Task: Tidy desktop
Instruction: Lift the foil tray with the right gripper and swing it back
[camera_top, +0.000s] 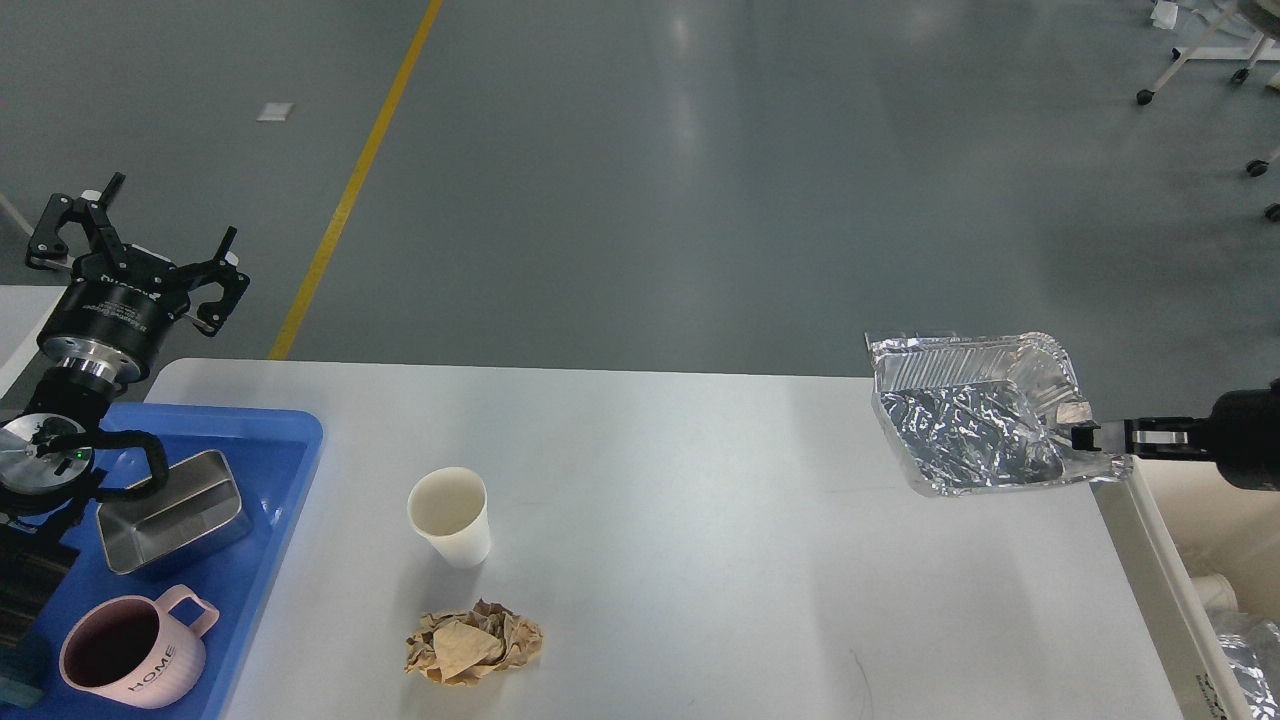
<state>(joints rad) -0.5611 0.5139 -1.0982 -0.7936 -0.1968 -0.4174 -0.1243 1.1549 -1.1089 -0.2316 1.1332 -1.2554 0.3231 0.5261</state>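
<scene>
The white desktop (660, 560) carries a white paper cup (450, 515) and a crumpled brown paper ball (473, 643). A foil tray (975, 420) hangs in the air above the desktop's far right corner, tilted, with my right gripper (1088, 437) shut on its right rim. My left gripper (140, 240) is raised over the far left corner, fingers spread open and empty.
A blue tray (270, 450) at the left holds a steel box (175, 510) and a pink mug (135, 650). A white bin (1215, 570) stands to the right of the desktop, with crumpled foil (1250, 650) in it.
</scene>
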